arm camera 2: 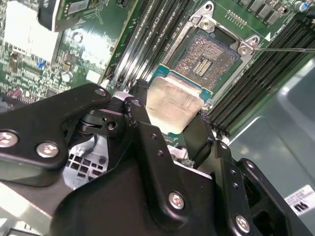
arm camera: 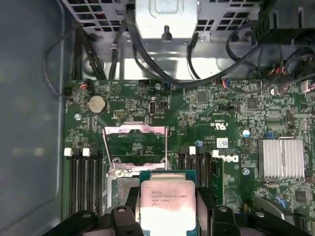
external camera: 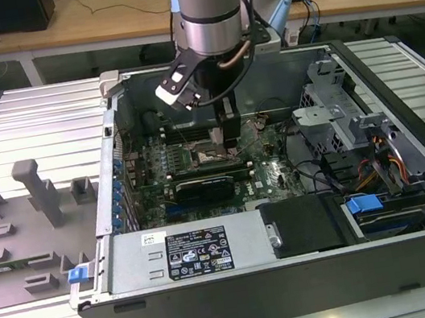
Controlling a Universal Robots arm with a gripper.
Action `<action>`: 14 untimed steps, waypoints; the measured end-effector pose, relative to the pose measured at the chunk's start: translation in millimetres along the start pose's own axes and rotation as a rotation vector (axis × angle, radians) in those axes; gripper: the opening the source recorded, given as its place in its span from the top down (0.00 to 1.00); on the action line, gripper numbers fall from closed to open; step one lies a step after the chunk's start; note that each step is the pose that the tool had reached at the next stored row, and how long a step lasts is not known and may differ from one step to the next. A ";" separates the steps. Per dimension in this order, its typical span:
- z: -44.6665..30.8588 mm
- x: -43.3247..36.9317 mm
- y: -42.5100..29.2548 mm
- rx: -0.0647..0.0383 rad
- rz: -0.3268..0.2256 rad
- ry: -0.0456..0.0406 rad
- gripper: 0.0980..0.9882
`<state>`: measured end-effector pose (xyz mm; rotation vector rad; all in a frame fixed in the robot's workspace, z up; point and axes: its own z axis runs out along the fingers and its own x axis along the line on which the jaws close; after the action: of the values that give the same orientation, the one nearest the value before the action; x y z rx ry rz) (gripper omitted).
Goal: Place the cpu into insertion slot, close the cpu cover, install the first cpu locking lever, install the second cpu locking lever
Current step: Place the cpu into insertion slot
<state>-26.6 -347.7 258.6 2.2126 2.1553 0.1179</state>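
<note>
Step in hand: placing the cpu point(arm camera 2: 173, 105) into the insertion slot point(arm camera 2: 206, 56); judged not yet seated.
Pincer: the pincer point(arm camera 2: 172, 112) is clamped on two opposite edges of the chip, one black finger on each side. In the exterior view it point(external camera: 229, 133) reaches down into the open computer case point(external camera: 218, 289), over the motherboard.
Cpu: held flat with its silver-grey top facing up, at the near edge of the slot and seemingly above it rather than in it. It also shows in the first wrist view point(arm camera: 167, 201).
Insertion slot: open, with its dark pin field bare, between the rows of memory slots point(arm camera 2: 147, 34).
Cpu cover: the cpu cover point(arm camera: 138, 130) is swung up and back, leaving the slot free.
Lever: a thin metal rod point(arm camera 2: 288, 48) runs off one corner of the slot; probably a locking lever, swung clear.
Doing it well: square the chip's edges with the slot's rim, match the corner marks, keep it level and lower it straight.
Risk: sliding it sideways over the pins, or entering tilted, could bend them.
</note>
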 end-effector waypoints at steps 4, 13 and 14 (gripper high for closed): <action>8.1 0.4 -1.2 -0.001 0.028 -0.0025 0.50; 21.1 10.5 -6.1 0.000 -0.004 0.0005 0.50; 21.7 12.4 -6.4 0.000 -0.007 0.0006 0.50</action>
<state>-30.7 -334.8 236.6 2.2052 2.1631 0.1182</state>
